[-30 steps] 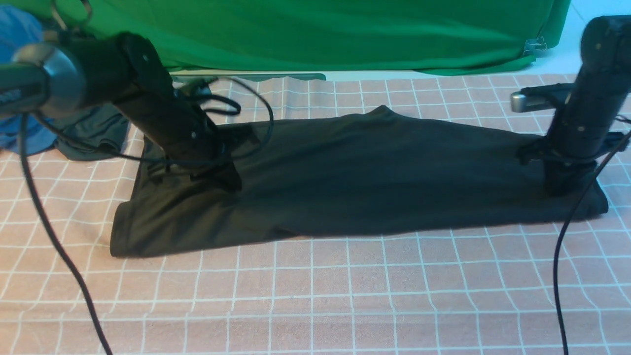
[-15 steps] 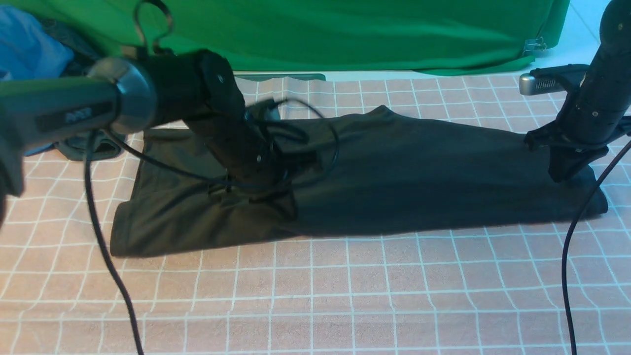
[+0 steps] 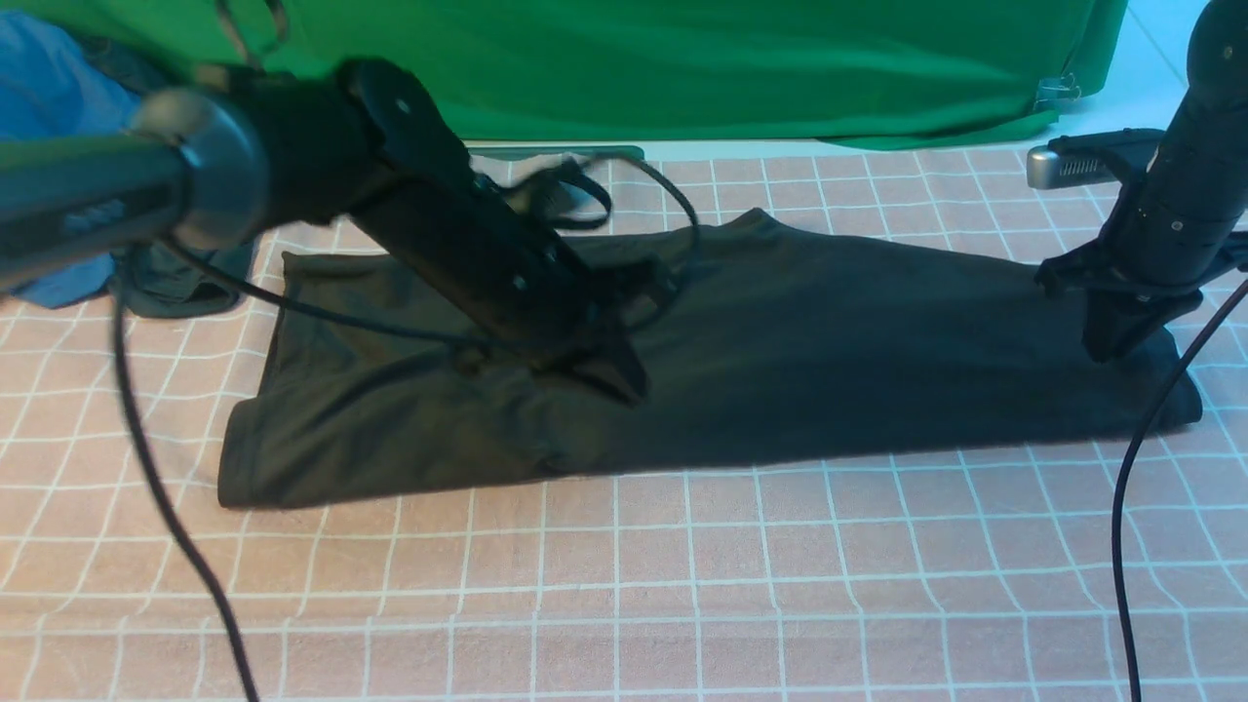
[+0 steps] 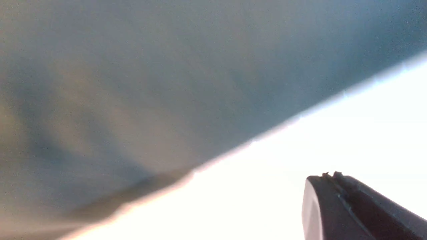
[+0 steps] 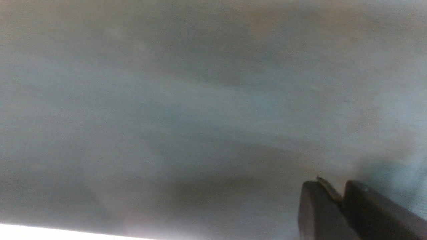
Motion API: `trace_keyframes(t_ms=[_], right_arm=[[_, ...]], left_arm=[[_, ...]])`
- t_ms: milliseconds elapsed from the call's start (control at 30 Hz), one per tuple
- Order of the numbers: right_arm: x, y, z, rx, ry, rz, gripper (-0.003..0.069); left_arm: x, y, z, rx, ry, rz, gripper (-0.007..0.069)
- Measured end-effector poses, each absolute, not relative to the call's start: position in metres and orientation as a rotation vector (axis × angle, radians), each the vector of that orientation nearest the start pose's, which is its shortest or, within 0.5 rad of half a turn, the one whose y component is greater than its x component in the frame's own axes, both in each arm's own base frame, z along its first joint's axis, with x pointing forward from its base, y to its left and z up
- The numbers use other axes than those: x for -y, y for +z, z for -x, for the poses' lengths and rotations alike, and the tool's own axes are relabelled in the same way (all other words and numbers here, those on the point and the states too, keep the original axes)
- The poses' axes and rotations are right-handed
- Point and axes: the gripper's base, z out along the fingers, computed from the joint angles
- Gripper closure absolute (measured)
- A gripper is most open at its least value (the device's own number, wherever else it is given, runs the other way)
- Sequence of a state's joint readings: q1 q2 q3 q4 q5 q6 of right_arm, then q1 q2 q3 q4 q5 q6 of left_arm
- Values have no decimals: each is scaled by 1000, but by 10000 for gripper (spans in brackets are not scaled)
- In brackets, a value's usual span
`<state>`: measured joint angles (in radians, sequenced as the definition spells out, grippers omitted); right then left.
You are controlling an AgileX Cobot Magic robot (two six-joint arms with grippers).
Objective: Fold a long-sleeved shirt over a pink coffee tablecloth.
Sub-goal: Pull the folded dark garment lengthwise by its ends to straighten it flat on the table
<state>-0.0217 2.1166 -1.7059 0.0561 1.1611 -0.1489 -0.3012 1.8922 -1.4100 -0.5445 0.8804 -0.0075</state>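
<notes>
The long-sleeved shirt (image 3: 838, 341) lies as a long black band across the pink coffee tablecloth (image 3: 624, 585), which has a white grid. My left gripper (image 3: 614, 375) is shut and empty, low over the shirt's middle. In the left wrist view its jaws (image 4: 331, 174) are pressed together beside the shirt's edge (image 4: 133, 83). My right gripper (image 3: 1107, 346) hovers just above the shirt's right end, its jaws a narrow slit apart with no cloth between them. The right wrist view shows that gripper (image 5: 333, 186) over blurred dark shirt cloth (image 5: 166, 100).
A green cloth (image 3: 682, 68) hangs along the back. A blue garment (image 3: 49, 78) and a smaller dark grey-green garment (image 3: 185, 283) lie at the far left. Black cables trail from both arms, one down the right side (image 3: 1116, 507).
My left arm has swung rightward from the shirt's left part to its middle. My right gripper lifted off the shirt's right end.
</notes>
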Motion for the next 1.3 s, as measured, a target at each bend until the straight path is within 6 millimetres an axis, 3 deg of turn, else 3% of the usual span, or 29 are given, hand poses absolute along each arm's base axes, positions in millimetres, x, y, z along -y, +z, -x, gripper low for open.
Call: trace_keyframes(t_ms=[67, 200, 267, 300, 333, 433, 600, 700, 1067, 1200, 1300], right_arm=[[-5, 196, -433, -3016, 211, 206, 515], [-27, 200, -438, -2922, 423, 278, 526], [-58, 205, -444, -2780, 557, 346, 575], [-60, 205, -445, -2770, 561, 350, 581], [-79, 208, -449, -2690, 576, 377, 613], [-110, 209, -454, -2575, 553, 450, 621], [-155, 204, -464, -2450, 526, 558, 622], [-173, 197, -473, -2397, 512, 568, 622], [-188, 149, -499, -2358, 456, 537, 622], [-183, 148, -502, -2353, 430, 520, 620], [-170, 158, -503, -2392, 450, 502, 617]], left_arm=[[130, 227, -375, -2814, -552, 102, 610], [107, 217, -385, -2812, -416, 176, 610], [101, 199, -391, -2843, -386, 191, 610], [101, 199, -391, -2843, -385, 191, 610], [102, 185, -393, -2883, -374, 194, 610], [102, 165, -394, -2954, -359, 212, 610], [103, 161, -396, -2977, -356, 222, 610], [102, 162, -396, -2981, -354, 221, 610], [102, 167, -395, -2967, -353, 223, 610], [101, 174, -392, -2955, -338, 203, 610], [97, 193, -388, -2914, -311, 171, 610]])
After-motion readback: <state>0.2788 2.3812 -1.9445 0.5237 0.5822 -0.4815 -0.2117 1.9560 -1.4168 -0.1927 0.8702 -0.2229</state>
